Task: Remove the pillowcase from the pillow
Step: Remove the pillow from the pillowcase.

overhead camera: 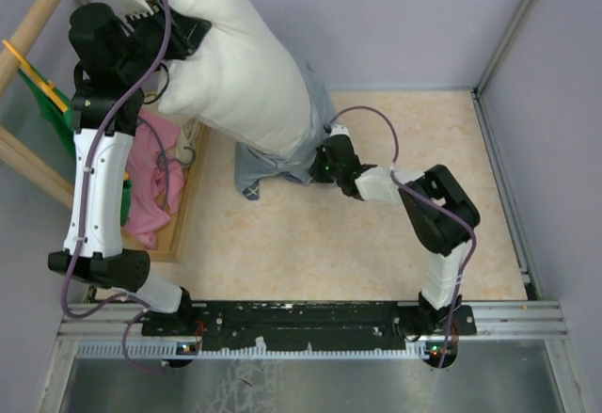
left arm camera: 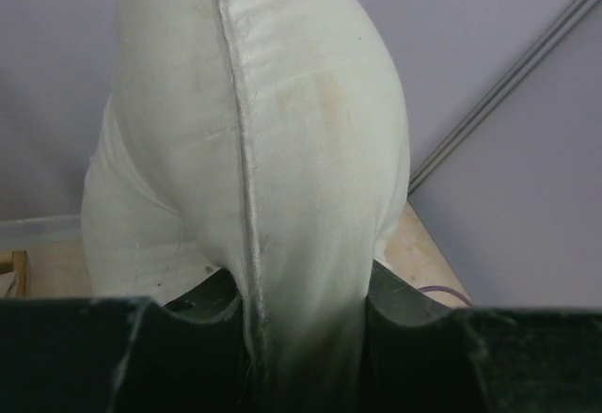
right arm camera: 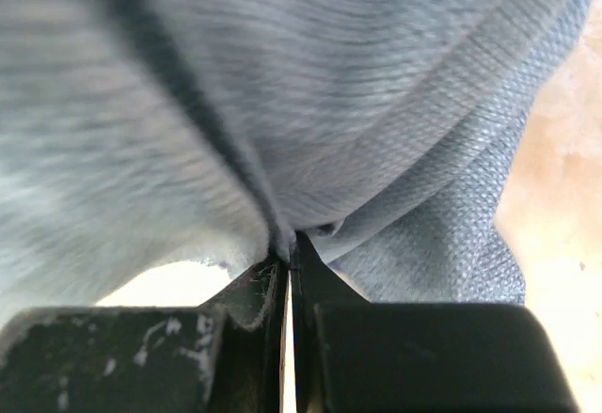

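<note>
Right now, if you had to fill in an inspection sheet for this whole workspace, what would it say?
Surface: pale mottled table, nothing seen wrong with it.
Job's things: white pillow held up by its upper end; blue-grey pillowcase bunched around its lower end and trailing onto the table.
Clutter: pink cloth and green cloth by a wooden frame at the left.
Grippers: left gripper shut on the pillow's seamed edge; right gripper shut on a fold of the pillowcase.
Cables: purple cables run along both arms, one looping close to the pillowcase.
Surroundings: plain lilac-grey walls.
</note>
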Available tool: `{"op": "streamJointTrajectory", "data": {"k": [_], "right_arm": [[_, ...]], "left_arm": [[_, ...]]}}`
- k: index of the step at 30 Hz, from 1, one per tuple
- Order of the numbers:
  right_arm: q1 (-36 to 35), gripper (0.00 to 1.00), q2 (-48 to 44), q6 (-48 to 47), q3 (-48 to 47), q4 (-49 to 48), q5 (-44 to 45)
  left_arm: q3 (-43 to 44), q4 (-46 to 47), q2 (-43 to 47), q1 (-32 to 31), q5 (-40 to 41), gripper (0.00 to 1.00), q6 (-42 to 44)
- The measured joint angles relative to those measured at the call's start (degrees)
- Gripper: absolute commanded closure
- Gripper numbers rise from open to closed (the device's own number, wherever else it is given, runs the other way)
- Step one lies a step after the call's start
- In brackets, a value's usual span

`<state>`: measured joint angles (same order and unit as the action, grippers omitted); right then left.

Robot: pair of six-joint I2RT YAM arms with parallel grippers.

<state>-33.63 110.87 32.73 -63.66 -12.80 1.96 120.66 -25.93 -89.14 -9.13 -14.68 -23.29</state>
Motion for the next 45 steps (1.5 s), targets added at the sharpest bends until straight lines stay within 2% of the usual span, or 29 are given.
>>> {"op": "streamJointTrajectory", "data": {"k": [5,10,15,18,19,20,22,23,24,27,30,33,35,39,45], "right_arm": [[-0.4,1.0,-15.7,-8.0,4.5,0.4,-3.3],[-0.4,1.0,-28.9,-14.9,-0.8,1.9,-10.1],[-0.8,1.0,-30.5,-16.3,-7.8,4.8,-17.3],[-3.5,1.0,-27.1,-17.2,-10.9,7.7,-19.8],[-5.0,0.97,-25.1,-17.8,-12.2,9.1,-20.7],[-6.3,0.75,-23.6,-18.3,-13.0,10.2,-21.5],[-8.8,0.17,-20.7,-19.0,-14.1,12.7,-24.3],[-9.6,0.06,-20.0,-19.5,-14.1,13.7,-25.9],[-10.1,0.02,-19.7,-19.7,-14.1,14.8,-27.7],[-7.7,0.01,-21.5,-18.3,-13.0,14.1,-35.7],[3.5,0.01,-26.8,-9.2,-7.2,2.8,-42.5],[19.8,0.02,-28.7,-0.2,-6.3,-4.6,-40.9],[24.4,0.03,-27.5,0.8,-8.6,-2.2,-36.4],[23.1,0.04,-19.7,-0.3,-16.1,4.2,-31.5],[20.9,0.04,-9.8,-3.4,-16.5,14.6,-27.2]], "left_arm": [[-5.7,1.0,3.0,3.6,-6.2,1.0,0.9],[-13.9,1.5,7.1,4.1,-7.5,1.0,3.0],[-21.7,1.4,10.4,4.3,-7.4,1.0,4.0],[-24.0,1.3,11.2,4.3,-7.5,1.0,4.4],[-24.5,1.2,11.3,4.3,-7.5,1.0,4.7],[-24.9,1.0,11.3,4.4,-7.4,1.0,5.2],[-25.9,0.3,11.7,4.5,-7.1,1.0,6.7],[-26.1,0.0,11.8,4.5,-7.0,1.0,7.1],[-27.0,-0.3,12.4,4.6,-6.8,1.0,8.0],[-30.4,-1.0,15.0,4.7,-6.1,1.0,10.4],[-34.9,-2.4,18.5,4.8,-5.2,1.0,12.3],[-38.3,-4.6,21.1,4.8,-4.6,1.0,13.8],[-39.4,-6.0,21.6,4.8,-4.1,1.0,14.5],[-39.6,-7.2,21.6,4.8,-3.3,1.0,15.5],[-39.6,-7.6,21.5,4.8,-3.1,1.0,15.7]]}}
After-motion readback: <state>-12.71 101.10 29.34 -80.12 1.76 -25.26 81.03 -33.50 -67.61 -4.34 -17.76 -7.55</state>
